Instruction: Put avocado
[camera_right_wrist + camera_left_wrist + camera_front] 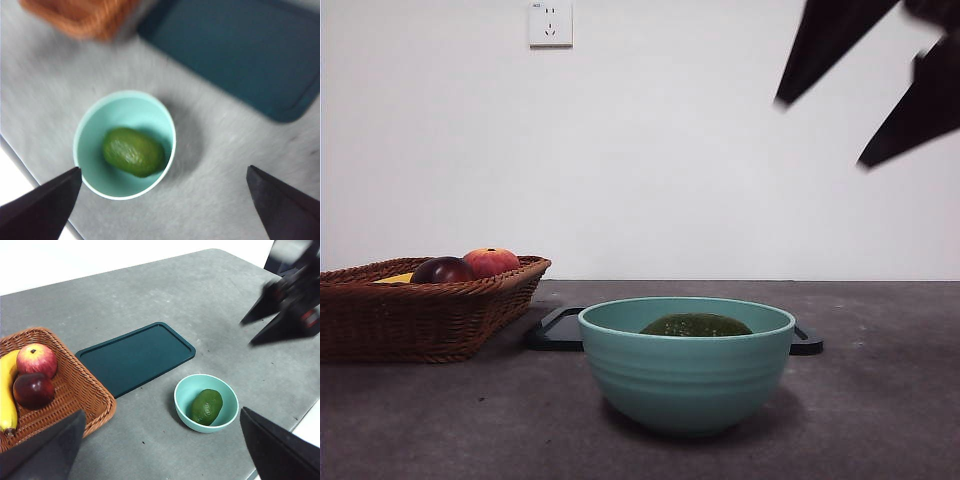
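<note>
The avocado (695, 325), dark green and bumpy, lies inside a teal bowl (685, 385) at the table's front middle. It also shows in the left wrist view (206, 406) and in the right wrist view (133, 151). My right gripper (163, 169) is open and empty, high above the bowl (82, 130) and apart from it. It shows at the top right of the front view (822, 132) and in the left wrist view (247, 333). My left gripper (162, 411) is open and empty, held high over the table.
A wicker basket (420, 325) stands at the left with a red-orange fruit (492, 262), a dark maroon fruit (442, 270) and a banana (6, 395). A dark flat tray (135, 357) lies behind the bowl.
</note>
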Action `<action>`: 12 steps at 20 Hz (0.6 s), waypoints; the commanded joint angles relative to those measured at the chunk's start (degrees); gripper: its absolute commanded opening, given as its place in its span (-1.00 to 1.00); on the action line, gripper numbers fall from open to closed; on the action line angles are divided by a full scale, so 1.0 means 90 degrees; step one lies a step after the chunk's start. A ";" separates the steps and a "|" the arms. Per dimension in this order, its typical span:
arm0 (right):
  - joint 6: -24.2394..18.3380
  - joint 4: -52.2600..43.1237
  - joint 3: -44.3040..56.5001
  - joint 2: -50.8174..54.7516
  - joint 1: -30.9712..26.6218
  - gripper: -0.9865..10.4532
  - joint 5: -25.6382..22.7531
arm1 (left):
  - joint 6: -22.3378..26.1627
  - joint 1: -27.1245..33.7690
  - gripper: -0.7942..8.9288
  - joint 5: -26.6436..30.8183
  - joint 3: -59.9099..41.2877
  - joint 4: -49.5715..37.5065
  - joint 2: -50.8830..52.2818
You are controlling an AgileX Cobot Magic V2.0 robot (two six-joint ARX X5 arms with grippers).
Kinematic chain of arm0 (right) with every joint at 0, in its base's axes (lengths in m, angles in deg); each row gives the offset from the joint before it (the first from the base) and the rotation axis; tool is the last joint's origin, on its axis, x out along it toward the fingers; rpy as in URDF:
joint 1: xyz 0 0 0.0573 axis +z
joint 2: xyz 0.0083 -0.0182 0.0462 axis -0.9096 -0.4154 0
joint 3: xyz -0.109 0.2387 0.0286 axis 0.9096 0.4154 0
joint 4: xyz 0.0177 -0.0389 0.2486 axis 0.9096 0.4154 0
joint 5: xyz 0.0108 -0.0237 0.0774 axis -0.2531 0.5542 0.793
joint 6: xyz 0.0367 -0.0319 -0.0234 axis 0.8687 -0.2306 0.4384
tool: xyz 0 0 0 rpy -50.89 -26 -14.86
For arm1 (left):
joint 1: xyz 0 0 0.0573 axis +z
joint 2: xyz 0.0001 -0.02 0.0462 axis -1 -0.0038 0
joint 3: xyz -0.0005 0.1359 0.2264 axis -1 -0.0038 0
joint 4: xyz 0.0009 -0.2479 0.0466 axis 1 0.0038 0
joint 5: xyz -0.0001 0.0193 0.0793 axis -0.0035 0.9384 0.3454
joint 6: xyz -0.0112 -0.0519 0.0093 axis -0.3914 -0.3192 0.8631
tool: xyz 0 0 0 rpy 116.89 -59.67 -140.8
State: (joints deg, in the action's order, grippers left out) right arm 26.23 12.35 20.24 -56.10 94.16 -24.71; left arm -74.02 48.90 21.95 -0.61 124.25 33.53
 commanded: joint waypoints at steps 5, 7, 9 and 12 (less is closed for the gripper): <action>0.0221 -0.0282 -0.0537 -0.1571 0.0699 0.15 -0.0673 | 0.0005 -0.0036 0.19 0.0036 0.0044 -0.0041 -0.0027; 0.0221 -0.0284 -0.0699 -0.1999 0.0775 0.15 -0.1015 | 0.0002 -0.0036 0.19 0.0036 0.0044 -0.0041 -0.0027; 0.0219 -0.0345 -0.0799 -0.2378 0.0772 0.15 -0.1151 | 0.0002 -0.0036 0.19 0.0036 0.0044 -0.0039 -0.0027; 0.0238 -0.0520 -0.0801 -0.2798 0.0772 0.14 -0.1178 | 0.0000 -0.0036 0.19 0.0036 0.0044 -0.0036 -0.0027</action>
State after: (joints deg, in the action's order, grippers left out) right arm 27.65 8.06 14.04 -80.47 100.65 -35.18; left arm -74.02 48.90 21.95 -0.61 124.27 33.53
